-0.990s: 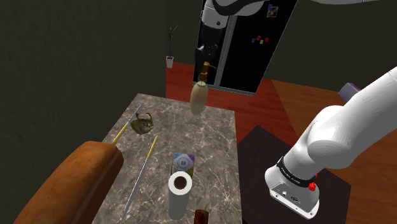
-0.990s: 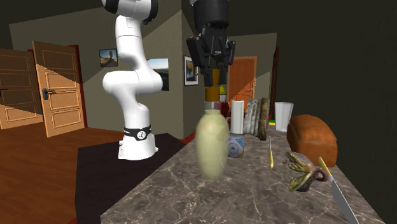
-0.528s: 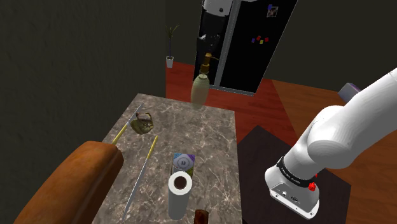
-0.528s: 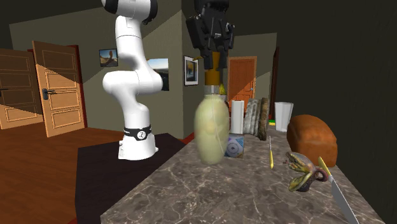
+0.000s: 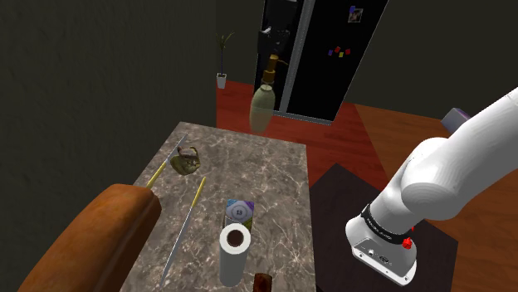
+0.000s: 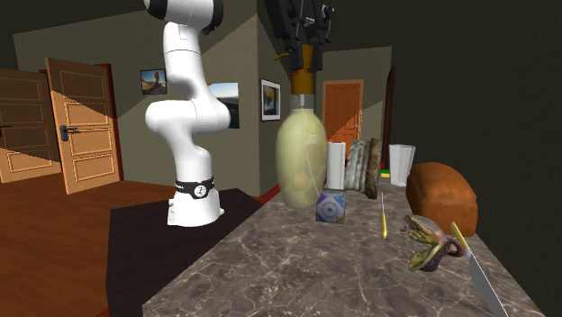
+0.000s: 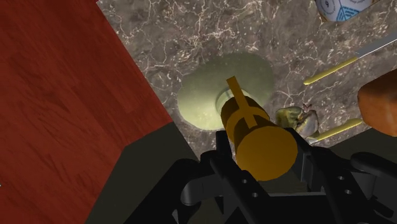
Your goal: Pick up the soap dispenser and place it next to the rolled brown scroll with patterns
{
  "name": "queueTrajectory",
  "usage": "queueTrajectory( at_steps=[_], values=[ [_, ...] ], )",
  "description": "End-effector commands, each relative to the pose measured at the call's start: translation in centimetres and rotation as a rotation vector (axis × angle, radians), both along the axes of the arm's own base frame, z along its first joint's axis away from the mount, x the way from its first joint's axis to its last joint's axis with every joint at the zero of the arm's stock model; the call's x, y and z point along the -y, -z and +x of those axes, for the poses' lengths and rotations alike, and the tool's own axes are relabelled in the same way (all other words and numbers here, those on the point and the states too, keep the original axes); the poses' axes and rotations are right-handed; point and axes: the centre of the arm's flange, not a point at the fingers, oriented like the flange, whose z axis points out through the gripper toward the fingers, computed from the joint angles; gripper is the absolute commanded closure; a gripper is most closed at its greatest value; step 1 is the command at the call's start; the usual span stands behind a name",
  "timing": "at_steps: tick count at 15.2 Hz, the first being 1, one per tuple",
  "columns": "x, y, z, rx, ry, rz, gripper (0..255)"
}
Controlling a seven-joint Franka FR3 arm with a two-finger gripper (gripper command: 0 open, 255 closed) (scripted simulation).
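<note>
Soap dispenser (image 5: 261,108): pale green bottle with an amber pump. It hangs upright in the air at upper centre of the shoulder view, over the marble table (image 5: 249,170) near its top edge. My gripper (image 6: 306,56) pinches the pump head from above, with a finger on each side. The bottle base is clear of the tabletop. The rolled brown scroll (image 6: 366,166) stands right of centre in the second exterior view, just beside a white roll (image 6: 336,165) and well apart from the dispenser.

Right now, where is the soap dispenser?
In the shoulder view's upper middle, the soap dispenser hangs from the shut jaws, in the air above the marbled table's far end.
</note>
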Motion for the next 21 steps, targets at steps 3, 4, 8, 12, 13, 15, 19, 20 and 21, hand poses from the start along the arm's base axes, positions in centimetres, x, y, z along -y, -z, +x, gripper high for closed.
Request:
queueTrajectory(
  at_steps=[3,4,8,12,13,15,19,20,21],
  values=[
    [0.1,-2.2,0.0,0.0,0.0,0.0,255],
    [0.1,-2.7,0.0,0.0,0.0,0.0,255],
    [0.1,-4.8,0.0,0.0,0.0,0.0,255],
    [0.1,-6.9,0.0,0.0,0.0,0.0,255],
    [0.1,-7.4,0.0,0.0,0.0,0.0,255],
    [0.1,-8.5,0.0,0.0,0.0,0.0,255],
    [0.1,-10.6,0.0,0.0,0.0,0.0,255],
    [0.1,-11.1,0.0,0.0,0.0,0.0,255],
    [0.1,-11.7,0.0,0.0,0.0,0.0,255]
  ],
)
